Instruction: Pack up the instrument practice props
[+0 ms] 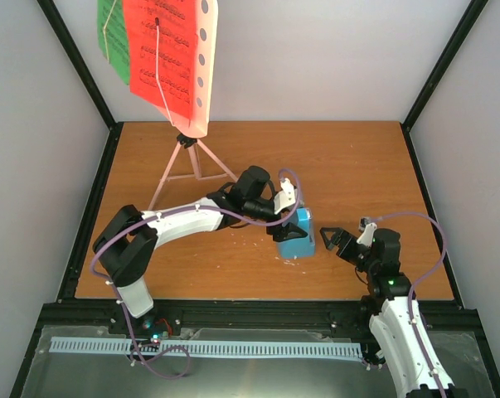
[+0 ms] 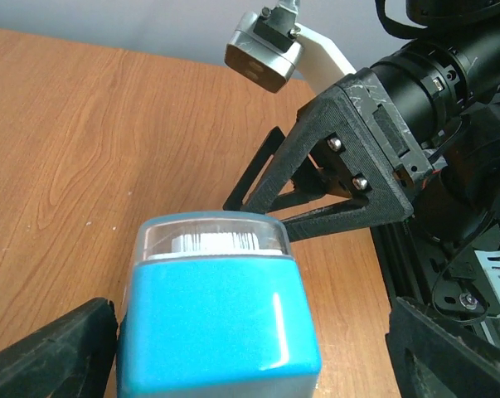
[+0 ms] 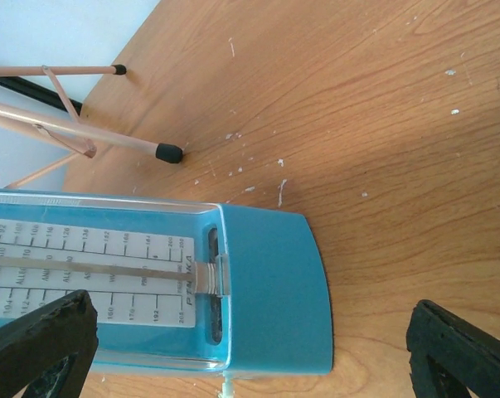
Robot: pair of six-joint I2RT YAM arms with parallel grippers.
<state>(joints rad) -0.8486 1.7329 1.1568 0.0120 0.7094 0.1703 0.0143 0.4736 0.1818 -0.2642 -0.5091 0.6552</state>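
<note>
The blue metronome (image 1: 298,239) with its clear cover stands on the table, right of centre. My left gripper (image 1: 288,224) reaches over it, jaws open on either side of its body (image 2: 220,332); the left fingertip (image 2: 59,352) is close against it and the right one stands apart. My right gripper (image 1: 334,240) is open just right of the metronome and points at it. In the right wrist view the metronome's scale and base (image 3: 266,290) fill the space ahead of the open jaws. The pink music stand (image 1: 191,162) stands at back left, holding a red page (image 1: 162,50) and a green page (image 1: 113,37).
The stand's rubber-tipped legs (image 3: 162,151) rest on the table behind the metronome. Black frame rails (image 1: 233,311) run along the table's near edge, and grey walls close in the sides. The right arm's fingers (image 2: 316,182) loom near in the left wrist view.
</note>
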